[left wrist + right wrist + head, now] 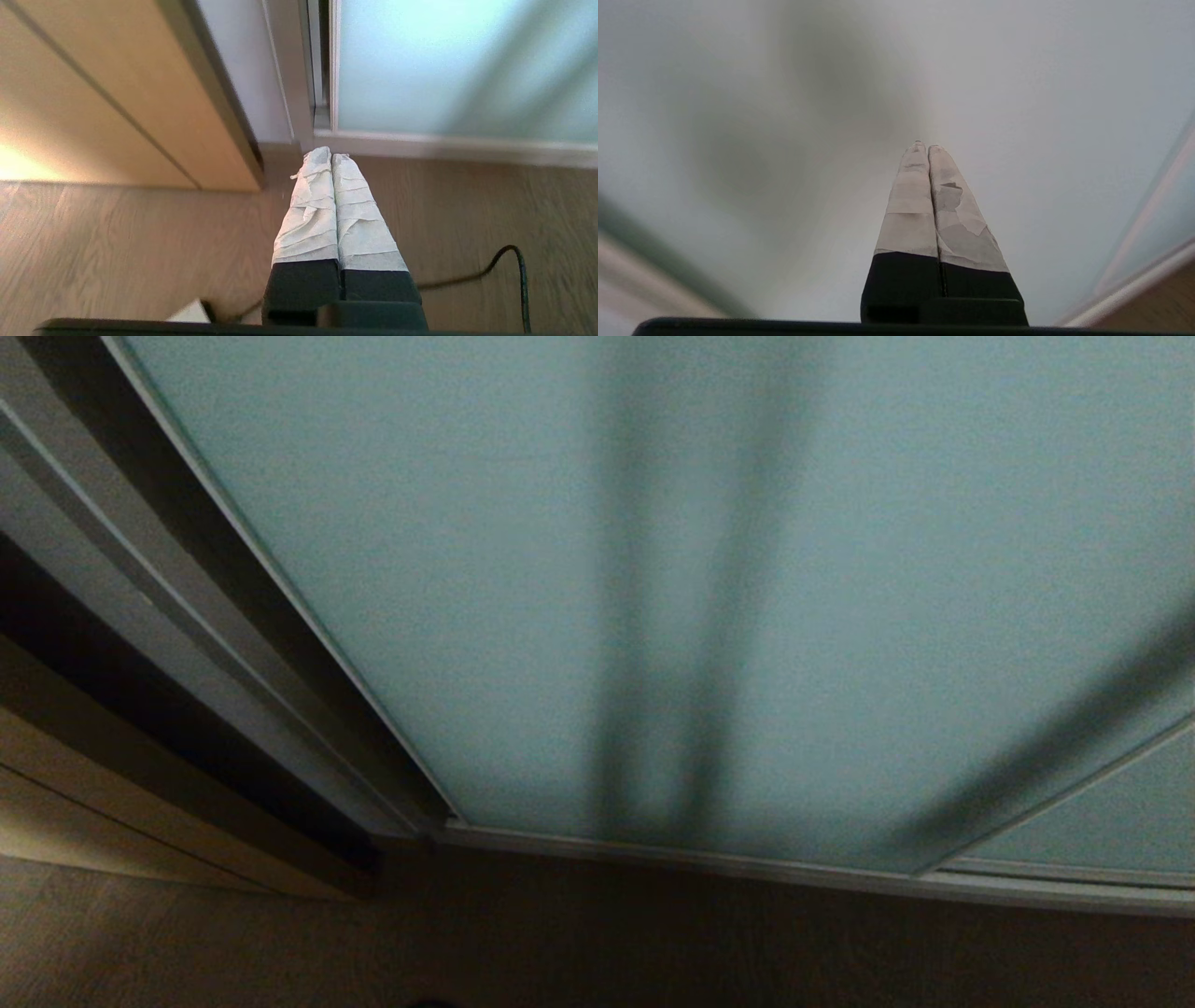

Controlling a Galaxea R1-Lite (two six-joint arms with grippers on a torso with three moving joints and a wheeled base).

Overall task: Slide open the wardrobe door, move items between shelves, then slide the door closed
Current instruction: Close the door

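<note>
1. Sliding wardrobe door [485,569]: frosted pale blue-green, thin silver frame.
2. Cabinet front [103,93]: beige wood.
3. Floor [117,252]: grey-brown woodgrain.
4. Left end effector [331,156]: white wrapped fingers, black base.
5. Cable [514,261]: black.

The door [747,569] runs past the head view's top and right edges, and its frosted glass hides whatever stands behind, letting through only dim upright bands of shadow. Neither arm shows in the head view. In the right wrist view the glass [738,116] is a blur of grey patches whose source cannot be told.
</note>
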